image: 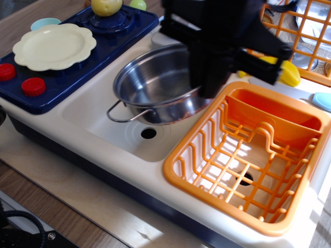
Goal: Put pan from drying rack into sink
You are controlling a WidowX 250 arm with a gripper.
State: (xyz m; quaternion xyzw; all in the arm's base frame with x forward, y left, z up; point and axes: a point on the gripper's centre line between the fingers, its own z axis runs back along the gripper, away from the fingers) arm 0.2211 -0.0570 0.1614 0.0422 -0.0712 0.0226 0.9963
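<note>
The steel pan (pixel 150 85) hangs over the cream sink (pixel 95 116), tilted a little, with one wire loop handle (pixel 120 114) pointing to the front left just above the drain hole (pixel 148 133). My black gripper (pixel 200 89) is shut on the pan's right rim and hides that side of it. The orange drying rack (pixel 248 155) sits to the right of the sink with nothing in it. I cannot tell whether the pan touches the sink floor.
A cream scalloped plate (pixel 54 46) lies on the navy stovetop (pixel 67 82) at the left, by two red knobs (pixel 33 86). A yellow banana (pixel 287 72) and an upright orange wire grid (pixel 305 36) stand behind the rack. My arm hides the faucet.
</note>
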